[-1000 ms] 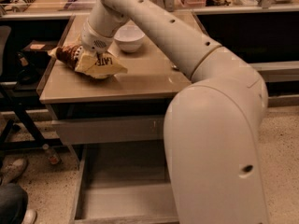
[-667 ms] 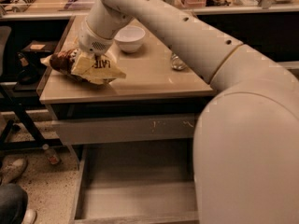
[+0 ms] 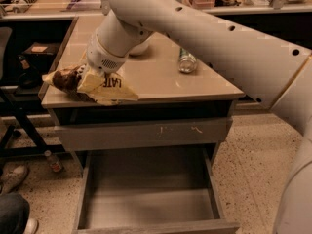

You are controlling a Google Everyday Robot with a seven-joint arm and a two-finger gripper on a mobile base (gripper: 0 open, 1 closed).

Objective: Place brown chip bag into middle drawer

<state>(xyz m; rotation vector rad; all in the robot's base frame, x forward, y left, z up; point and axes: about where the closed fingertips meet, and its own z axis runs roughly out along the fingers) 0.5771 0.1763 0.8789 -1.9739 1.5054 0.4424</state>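
The brown chip bag (image 3: pixel 100 86), dark brown with white lettering and a cream-yellow end, hangs at the front left edge of the cabinet top (image 3: pixel 195 84). My gripper (image 3: pixel 95 75) comes down on it from the upper right and is shut on the bag, which partly overhangs the edge. The middle drawer (image 3: pixel 146 201), wide and grey with a flat floor, stands pulled open below and in front of the cabinet, with nothing in it. My white arm (image 3: pixel 204 38) crosses the view from the right.
A green can (image 3: pixel 186 61) lies on the cabinet top to the right. A white bowl (image 3: pixel 141 48) is mostly hidden behind my arm. A closed grey drawer front (image 3: pixel 146 133) with pale scratches sits above the open drawer. At the left are a black chair (image 3: pixel 17 89), a bottle (image 3: pixel 52 161) and a shoe (image 3: pixel 12 176).
My gripper has carried the chip bag forward, from the middle left of the cabinet top to its front left edge. My arm has moved so that the open drawer shows more fully.
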